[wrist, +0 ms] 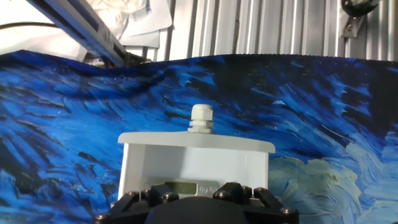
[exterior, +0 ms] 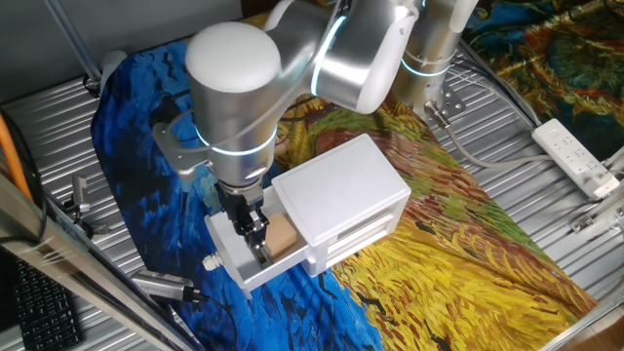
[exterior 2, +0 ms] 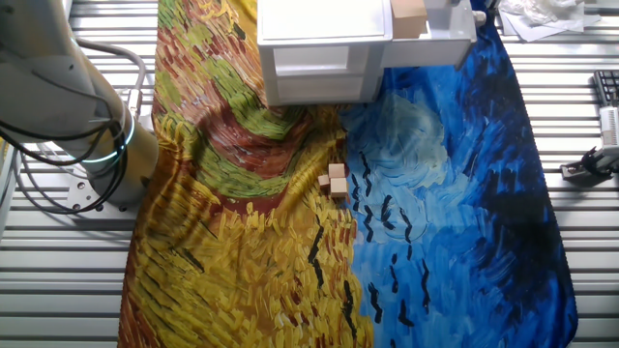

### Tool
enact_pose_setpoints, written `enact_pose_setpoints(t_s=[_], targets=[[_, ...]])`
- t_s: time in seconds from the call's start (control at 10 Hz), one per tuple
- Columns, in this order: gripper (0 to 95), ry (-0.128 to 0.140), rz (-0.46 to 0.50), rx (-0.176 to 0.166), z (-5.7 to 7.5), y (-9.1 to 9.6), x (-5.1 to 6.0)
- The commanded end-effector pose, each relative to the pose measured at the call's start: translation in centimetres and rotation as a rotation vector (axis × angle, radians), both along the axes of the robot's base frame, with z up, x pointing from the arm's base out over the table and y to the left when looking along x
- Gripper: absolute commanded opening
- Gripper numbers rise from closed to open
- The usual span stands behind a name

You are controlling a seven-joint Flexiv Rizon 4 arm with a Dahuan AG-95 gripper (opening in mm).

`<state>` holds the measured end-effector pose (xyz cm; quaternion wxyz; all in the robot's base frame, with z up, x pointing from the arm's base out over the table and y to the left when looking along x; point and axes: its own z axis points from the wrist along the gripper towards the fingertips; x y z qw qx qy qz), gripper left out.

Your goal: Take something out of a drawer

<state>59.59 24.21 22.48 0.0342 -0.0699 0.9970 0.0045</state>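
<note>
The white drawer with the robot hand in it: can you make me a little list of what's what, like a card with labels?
Drawer: white plastic box-shaped drawer, pulled out of the small white cabinet
Knob: small round white knob on the drawer front
Inside drawer: light-brown wooden cube-like block
End effector: reaching down into the drawer, right beside the block; partly open
On cloth: a few small wooden blocks lying loose
Cloth: blue and yellow painted-pattern cloth under the cabinet

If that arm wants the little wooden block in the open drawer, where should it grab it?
Probably from straight above, closing on two opposite flat sides of the light-brown wooden block. The white plastic drawer walls it in, leaving only its top open. The black two-finger gripper hangs beside it.
</note>
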Motion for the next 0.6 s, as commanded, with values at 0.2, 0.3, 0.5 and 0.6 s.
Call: enact_pose_setpoints(t_s=[0.2, 0.3, 0.5, 0.6], targets=[[57.0, 0.02, -0.008, -0.009, 0.0, 0.1, 0.1], [57.0, 0.019, -0.018, -0.008, 0.0, 0.1, 0.1], [57.0, 0.019, -0.034, -0.008, 0.0, 0.4, 0.0], [57.0, 0.013, -0.049, -0.013, -0.3, 1.4, -0.5]])
